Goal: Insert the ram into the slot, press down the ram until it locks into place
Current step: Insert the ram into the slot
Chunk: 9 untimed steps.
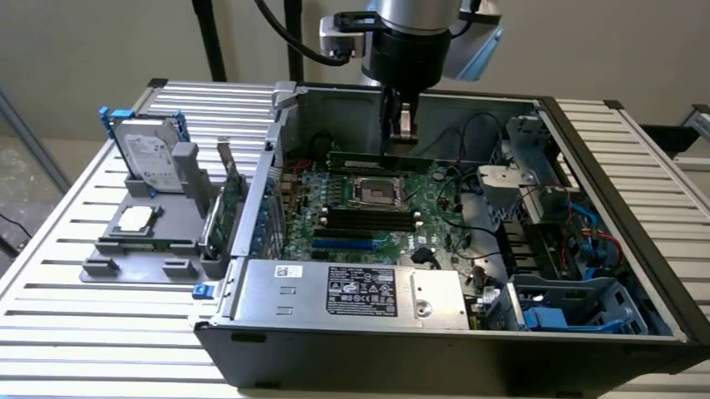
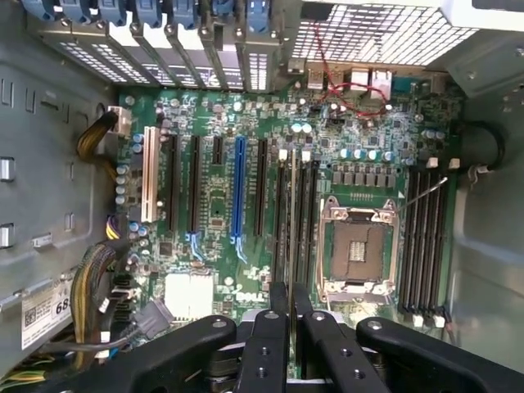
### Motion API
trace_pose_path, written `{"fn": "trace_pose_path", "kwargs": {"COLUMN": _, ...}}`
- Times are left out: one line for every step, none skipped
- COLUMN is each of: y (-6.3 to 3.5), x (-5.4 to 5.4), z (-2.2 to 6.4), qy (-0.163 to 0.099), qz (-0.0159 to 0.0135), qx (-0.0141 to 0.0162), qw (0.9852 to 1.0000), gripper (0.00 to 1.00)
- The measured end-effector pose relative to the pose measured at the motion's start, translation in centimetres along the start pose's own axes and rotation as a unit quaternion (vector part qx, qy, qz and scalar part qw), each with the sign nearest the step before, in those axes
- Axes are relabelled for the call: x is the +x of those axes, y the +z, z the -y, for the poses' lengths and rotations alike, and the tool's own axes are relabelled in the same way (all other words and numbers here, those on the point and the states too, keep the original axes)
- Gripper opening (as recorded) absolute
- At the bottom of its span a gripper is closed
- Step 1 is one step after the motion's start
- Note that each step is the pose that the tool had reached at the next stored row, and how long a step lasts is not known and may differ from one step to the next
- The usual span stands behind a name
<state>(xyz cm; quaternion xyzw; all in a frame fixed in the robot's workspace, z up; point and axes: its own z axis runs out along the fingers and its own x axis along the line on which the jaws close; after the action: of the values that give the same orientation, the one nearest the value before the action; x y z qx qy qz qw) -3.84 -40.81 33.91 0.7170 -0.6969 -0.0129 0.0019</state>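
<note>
One arm reaches down into the open case (image 1: 444, 341), and its gripper (image 1: 400, 141) hangs inside. Its two fingers (image 2: 274, 344) are clamped on the top edge of one ram (image 1: 367, 158), a green stick held level and on edge. The ram runs in line with a bank of black slots (image 2: 279, 213) just beside the one silver socket (image 2: 358, 250). Three of that bank show, one on one flank of the stick and two on the other. I cannot tell whether the ram's lower edge touches the board. Four more slots (image 2: 426, 237) lie on the socket's other side, and one blue slot (image 2: 238, 188) lies well apart. At the exterior view's left, one grey tray (image 1: 178, 229) on the slatted table (image 1: 66, 332) carries one drive (image 1: 150, 158).
</note>
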Motion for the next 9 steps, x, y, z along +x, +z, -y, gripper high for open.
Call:
{"fn": "trace_pose_path", "kwargs": {"y": 0.19, "x": 0.2, "z": 0.03, "qy": 0.000, "qz": 0.0001, "qx": 0.0001, "qw": 1.0000, "gripper": 0.14}}
{"fn": "trace_pose_path", "kwargs": {"y": 0.38, "x": 0.2, "z": 0.04, "qy": 0.000, "qz": 0.0002, "qx": 0.0001, "qw": 1.0000, "gripper": 0.14}}
{"fn": "trace_pose_path", "kwargs": {"y": 0.55, "x": 0.2, "z": 0.04, "qy": 0.000, "qz": 0.0000, "qx": 0.0000, "qw": 1.0000, "gripper": 0.14}}
{"fn": "trace_pose_path", "kwargs": {"y": 0.73, "x": 0.2, "z": 0.05, "qy": 0.000, "qz": 0.0001, "qx": 0.0000, "qw": 1.0000, "gripper": 0.14}}
{"fn": "trace_pose_path", "kwargs": {"y": 0.91, "x": 0.2, "z": 0.05, "qy": 0.000, "qz": 0.0000, "qx": 0.0000, "qw": 1.0000, "gripper": 0.14}}
{"fn": "trace_pose_path", "kwargs": {"y": 1.09, "x": 0.2, "z": 0.06, "qy": -0.001, "qz": 0.0000, "qx": 0.0000, "qw": 1.0000, "gripper": 0.14}}
{"fn": "trace_pose_path", "kwargs": {"y": 1.27, "x": 0.2, "z": 0.06, "qy": -0.001, "qz": 0.0000, "qx": 0.0000, "qw": 1.0000, "gripper": 0.14}}
{"fn": "trace_pose_path", "kwargs": {"y": 1.46, "x": 0.1, "z": 0.07, "qy": -0.002, "qz": 0.0000, "qx": 0.0001, "qw": 1.0000, "gripper": 0.14}}
{"fn": "trace_pose_path", "kwargs": {"y": 1.65, "x": -0.1, "z": 0.08, "qy": -0.003, "qz": -0.0001, "qx": 0.0002, "qw": 1.0000, "gripper": 0.14}}
